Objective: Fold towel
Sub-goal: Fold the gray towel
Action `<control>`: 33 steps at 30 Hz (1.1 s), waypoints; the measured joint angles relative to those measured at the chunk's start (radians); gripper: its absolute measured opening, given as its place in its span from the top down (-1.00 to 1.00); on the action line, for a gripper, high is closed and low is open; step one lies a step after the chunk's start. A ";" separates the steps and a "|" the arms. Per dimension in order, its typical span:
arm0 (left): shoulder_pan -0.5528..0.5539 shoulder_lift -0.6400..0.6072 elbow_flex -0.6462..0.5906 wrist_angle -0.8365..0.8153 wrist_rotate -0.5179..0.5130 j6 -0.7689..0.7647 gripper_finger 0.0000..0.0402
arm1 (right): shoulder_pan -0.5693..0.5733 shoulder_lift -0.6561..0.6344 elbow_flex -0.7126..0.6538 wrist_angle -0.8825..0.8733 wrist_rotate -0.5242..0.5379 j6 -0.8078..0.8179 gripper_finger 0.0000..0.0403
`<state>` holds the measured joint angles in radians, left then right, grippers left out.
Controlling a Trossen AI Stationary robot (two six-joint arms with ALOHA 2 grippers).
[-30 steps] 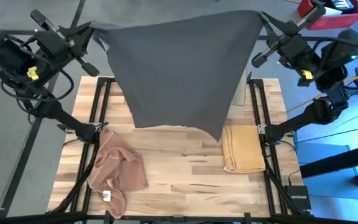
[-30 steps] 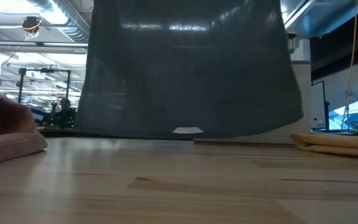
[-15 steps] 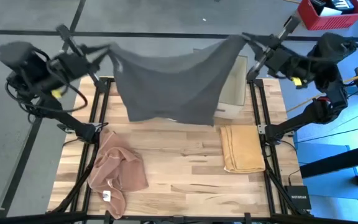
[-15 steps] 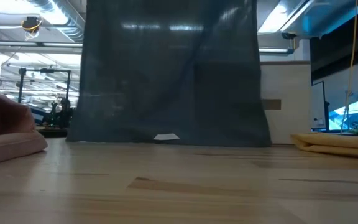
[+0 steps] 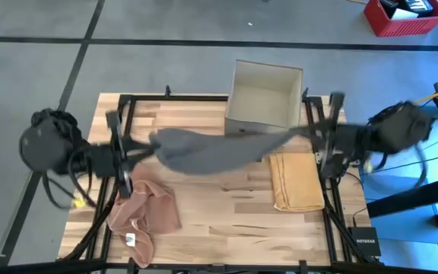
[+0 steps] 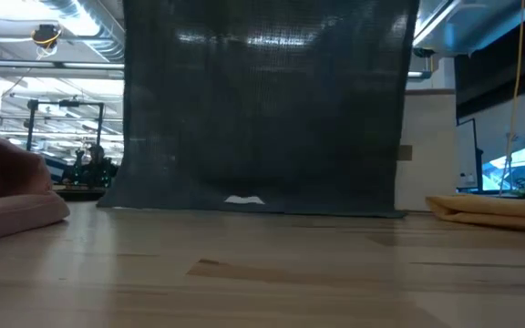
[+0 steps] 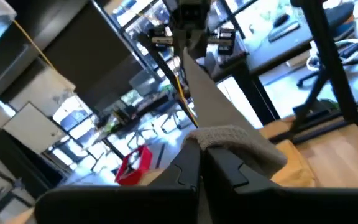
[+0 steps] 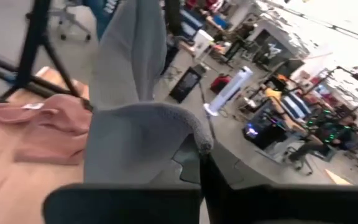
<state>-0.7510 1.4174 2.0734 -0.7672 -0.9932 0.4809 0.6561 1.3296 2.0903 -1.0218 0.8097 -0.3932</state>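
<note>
Left hand (image 5: 144, 149) is pinched tight on one corner of the grey towel (image 5: 204, 151), just left of it. The towel hangs stretched between both hands over the tabletop (image 5: 226, 205), its bottom edge right down at the wood in the low view. A crumpled pink cloth (image 5: 144, 211) sits below-left of the towel, a white box (image 5: 264, 97) just behind it, a folded yellow cloth (image 5: 296, 181) below-right. Right hand (image 5: 316, 135) is clamped on the other corner.
</note>
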 joint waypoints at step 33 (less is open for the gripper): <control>-0.033 0.014 -0.006 0.470 -0.343 0.547 0.99 | 0.006 0.045 0.024 0.449 0.344 -0.510 0.98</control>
<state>-0.7843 1.4315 2.0670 -0.2975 -1.3365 1.0280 0.6618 1.3741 2.1148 -0.5723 1.1541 -0.9028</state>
